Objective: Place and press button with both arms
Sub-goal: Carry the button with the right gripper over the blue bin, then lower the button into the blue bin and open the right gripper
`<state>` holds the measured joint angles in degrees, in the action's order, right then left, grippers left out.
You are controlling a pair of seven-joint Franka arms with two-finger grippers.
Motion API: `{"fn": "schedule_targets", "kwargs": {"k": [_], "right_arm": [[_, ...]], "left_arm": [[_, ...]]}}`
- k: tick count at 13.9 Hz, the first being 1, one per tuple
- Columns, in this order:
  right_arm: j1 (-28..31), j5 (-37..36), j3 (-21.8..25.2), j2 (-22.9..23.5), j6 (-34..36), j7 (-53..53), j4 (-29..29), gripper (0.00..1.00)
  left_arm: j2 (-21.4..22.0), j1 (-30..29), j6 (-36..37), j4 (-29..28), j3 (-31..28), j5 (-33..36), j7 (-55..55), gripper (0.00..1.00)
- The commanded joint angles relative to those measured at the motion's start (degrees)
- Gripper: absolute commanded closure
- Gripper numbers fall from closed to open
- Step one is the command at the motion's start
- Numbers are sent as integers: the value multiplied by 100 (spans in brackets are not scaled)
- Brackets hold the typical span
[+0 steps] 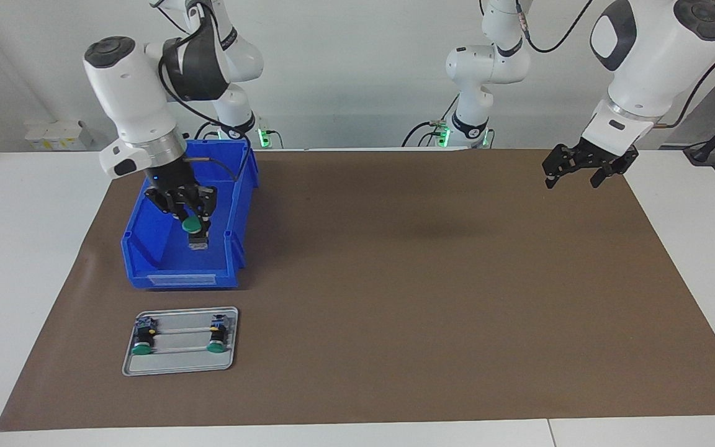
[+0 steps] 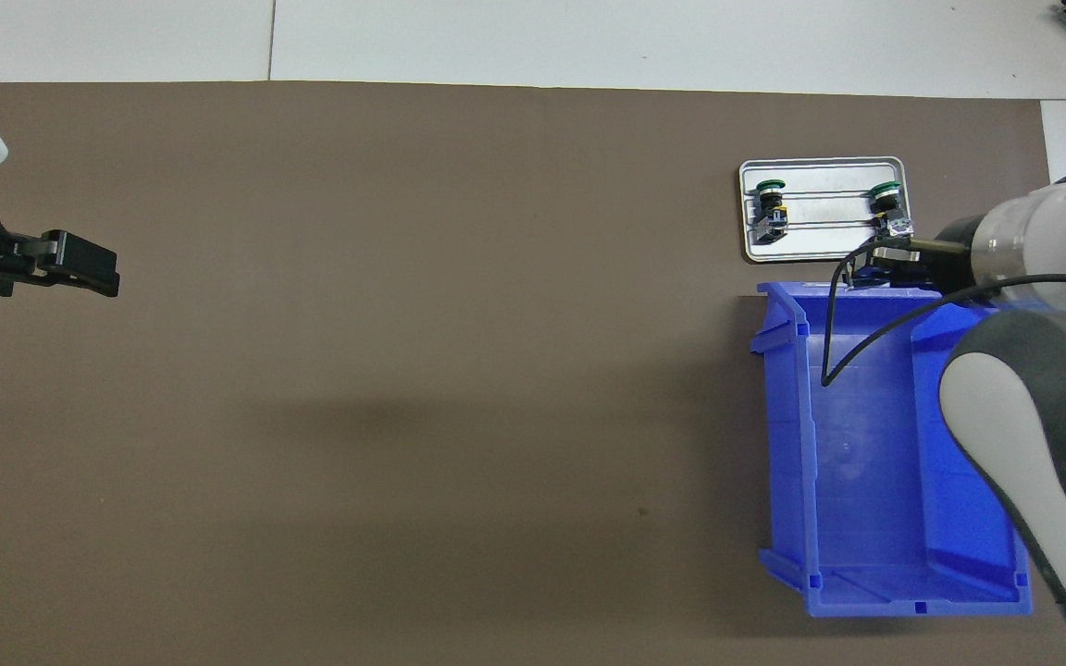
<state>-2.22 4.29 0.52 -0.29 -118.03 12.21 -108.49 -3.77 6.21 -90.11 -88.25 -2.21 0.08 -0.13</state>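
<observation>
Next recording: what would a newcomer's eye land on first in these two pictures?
Most striking is the bright blue bin at the right arm's end of the brown mat; over it the right gripper holds a green-capped button. Just farther from the robots, a grey tray carries two more buttons lying on their sides. The left gripper waits open above the mat at the left arm's end.

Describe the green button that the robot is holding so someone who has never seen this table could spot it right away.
Find the blue plastic bin at the right arm's end of the brown mat. Above its inside hangs the right gripper, jaws shut on a green-capped push-button. Its two twins lie on the grey metal tray beside the bin; only this one is in the air.
</observation>
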Motion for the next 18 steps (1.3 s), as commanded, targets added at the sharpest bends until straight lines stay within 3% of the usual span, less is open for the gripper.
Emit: {"fn": "schedule_targets", "kwargs": {"k": [1, 4, 8, 14, 18], "right_arm": [[300, 187, -88, 274, -114, -167, -58, 100], [441, 187, -79, 582, -315, -166, -224, 100], [494, 187, -79, 636, -1081, -281, -953, 100], [573, 187, -79, 671, -967, -298, -1034, 100], [565, 187, -79, 373, -432, -298, -989, 100]], "left_arm": [[166, -67, -51, -202, 45, 106, 48, 0], [166, -58, -51, -202, 45, 106, 48, 0], [166, -67, -51, -202, 45, 106, 48, 0], [166, -58, -51, -202, 45, 106, 48, 0], [166, -67, -51, -202, 45, 106, 48, 0]]}}
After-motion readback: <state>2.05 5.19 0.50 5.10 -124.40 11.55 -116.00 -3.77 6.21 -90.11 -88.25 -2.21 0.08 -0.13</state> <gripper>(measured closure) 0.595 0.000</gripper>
